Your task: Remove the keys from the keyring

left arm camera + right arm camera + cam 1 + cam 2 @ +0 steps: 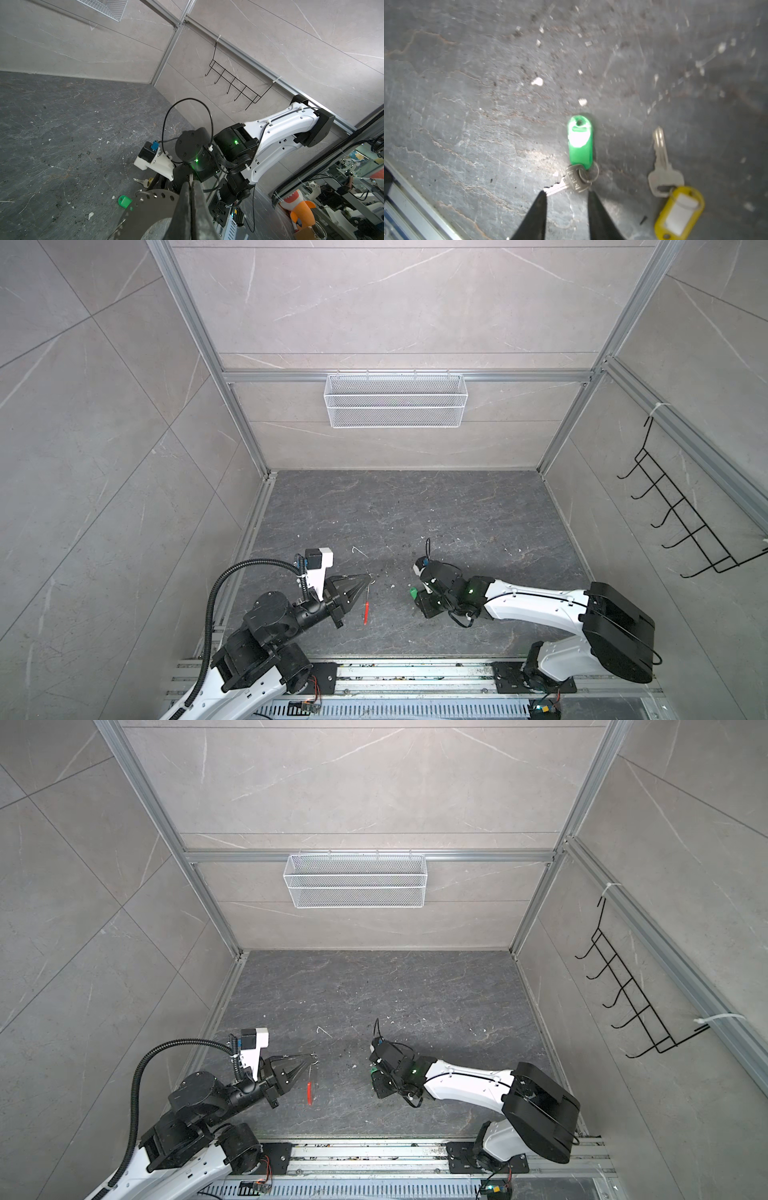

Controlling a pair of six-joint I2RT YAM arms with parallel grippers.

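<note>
table [415, 510] back: free | at right pincer [566, 192]: green-tagged key [575, 180] | beside: yellow-tagged key [662, 166]

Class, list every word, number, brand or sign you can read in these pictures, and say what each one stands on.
No text reads clearly in any view.
Green tag's key: stamped marks on its head, too blurred to read.
Green tag: white label washed out by glare, nothing legible.
Yellow tag: white insert, no writing visible.
</note>
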